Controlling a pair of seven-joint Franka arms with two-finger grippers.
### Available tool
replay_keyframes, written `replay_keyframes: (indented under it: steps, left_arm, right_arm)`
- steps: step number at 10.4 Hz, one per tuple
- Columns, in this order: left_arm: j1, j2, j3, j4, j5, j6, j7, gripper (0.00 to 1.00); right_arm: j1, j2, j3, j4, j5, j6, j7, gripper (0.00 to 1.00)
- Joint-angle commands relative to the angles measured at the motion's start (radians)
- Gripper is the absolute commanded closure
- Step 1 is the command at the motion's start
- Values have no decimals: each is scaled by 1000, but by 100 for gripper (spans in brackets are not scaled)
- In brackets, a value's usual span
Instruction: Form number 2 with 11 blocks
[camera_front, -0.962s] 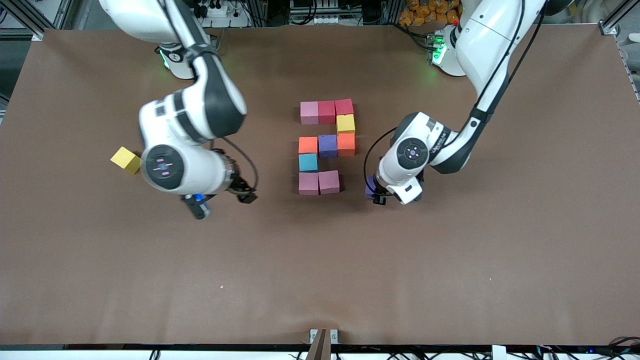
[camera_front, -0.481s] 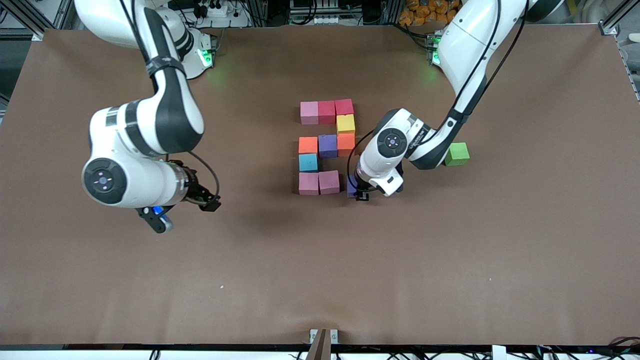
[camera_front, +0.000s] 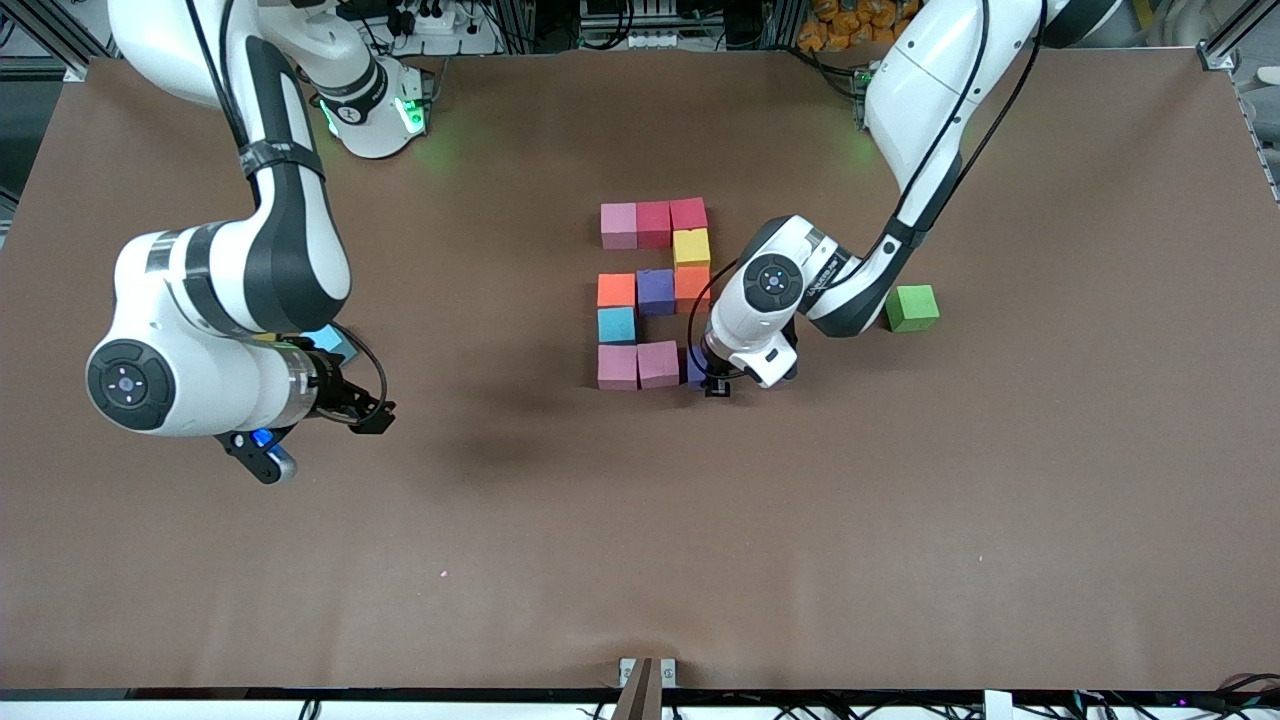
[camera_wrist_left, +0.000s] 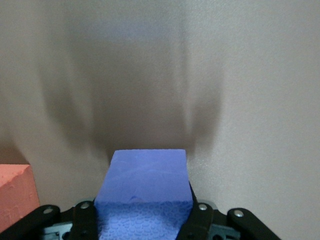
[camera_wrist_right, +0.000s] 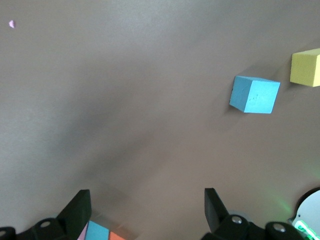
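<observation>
At the right arm's end of the counter (camera_front: 520, 560) we see the right tool (camera_front: 315, 425) with its fingers spread and holding nothing, above bare surface near a loose blue cube (camera_wrist_right: 255, 94) and a yellow cube (camera_wrist_right: 306, 67). At mid-counter lies the number 2 (camera_front: 655, 293), ten blocks in place. The left tool (camera_front: 712, 385) pinches a purple block (camera_wrist_left: 146, 187) just beside the pink block (camera_front: 658, 363) ending the row nearest the camera; a green cube (camera_front: 911, 307) sits toward the left arm's end.
</observation>
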Motion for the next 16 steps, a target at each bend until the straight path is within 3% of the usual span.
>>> replay_keyframes:
  steps: [1, 3, 5, 6, 9, 11, 16]
  left_arm:
    - [-15, -9, 10, -17, -8, 13, -22, 64]
    - [-20, -9, 10, -15, -8, 14, -22, 64]
    - [-30, -9, 10, -12, -8, 14, -23, 64]
    - [-35, -7, 10, -8, -10, 14, -23, 64]
    - [-35, 4, 10, -6, -10, 36, -23, 64]
    - [-35, 4, 10, -3, -10, 36, -23, 61]
    - [-35, 19, 10, 17, -7, 36, -22, 55]
  right_arm:
    - [5, -27, 8, -42, -37, 1, -54, 0]
    - [-3, -44, 12, -63, -50, 8, -81, 0]
    - [-31, -102, 20, -155, -50, 51, -152, 0]
    - [-69, -148, 57, -212, -51, 88, -181, 0]
    - [-239, -243, 292, -331, -245, 177, -230, 0]
    - [-377, -309, 431, -413, -300, 217, -317, 0]
    - [-468, -507, 462, -501, -306, 211, -719, 0]
